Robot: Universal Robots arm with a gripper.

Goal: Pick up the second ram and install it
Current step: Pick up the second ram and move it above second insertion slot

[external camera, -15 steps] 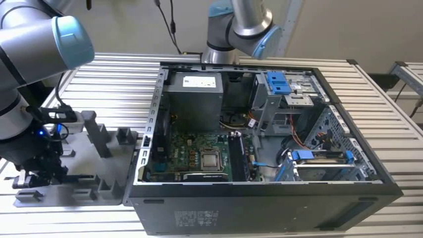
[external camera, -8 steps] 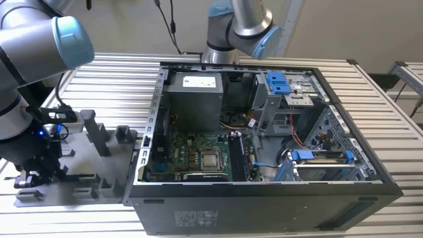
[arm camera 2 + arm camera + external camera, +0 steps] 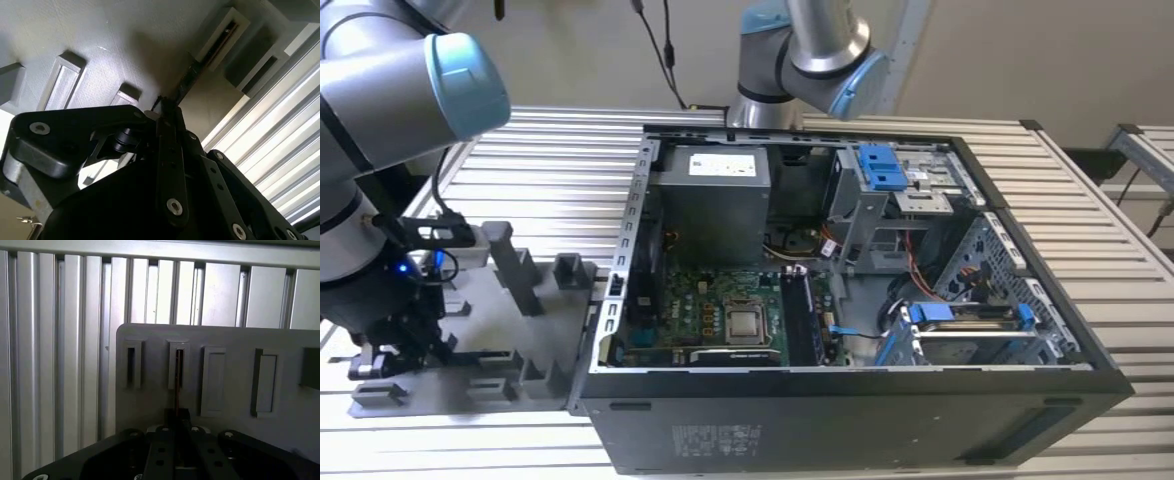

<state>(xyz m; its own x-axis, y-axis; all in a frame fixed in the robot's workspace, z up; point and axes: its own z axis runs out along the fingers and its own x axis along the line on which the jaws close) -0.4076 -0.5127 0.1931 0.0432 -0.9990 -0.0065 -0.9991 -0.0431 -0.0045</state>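
The second ram (image 3: 177, 392), seen edge-on as a thin dark stick, is standing with its ends in narrow slots (image 3: 178, 364) of the grey holder tray (image 3: 235, 335). I am pinching it near its middle in my claw (image 3: 177, 416), with the fingers pressed together on its flat faces. In the second wrist view the stick is running from the claw toward a slotted block (image 3: 242, 22) on that tray.

In the exterior view the claw is hanging low over the part of the tray away from the open computer case (image 3: 854, 400), which is sitting just beside the tray. The case's motherboard (image 3: 707, 310) is lying exposed. Tray and case are resting on a slatted metal table (image 3: 547, 170).

I judge the step in hand to be drawing the stick out of its slots. To do it well, I should be pulling straight along the slots' line and keeping the stick square to the tray so its edges are not scraping the slot walls. My grip should be firm enough that the board is not twisting between the fingers.
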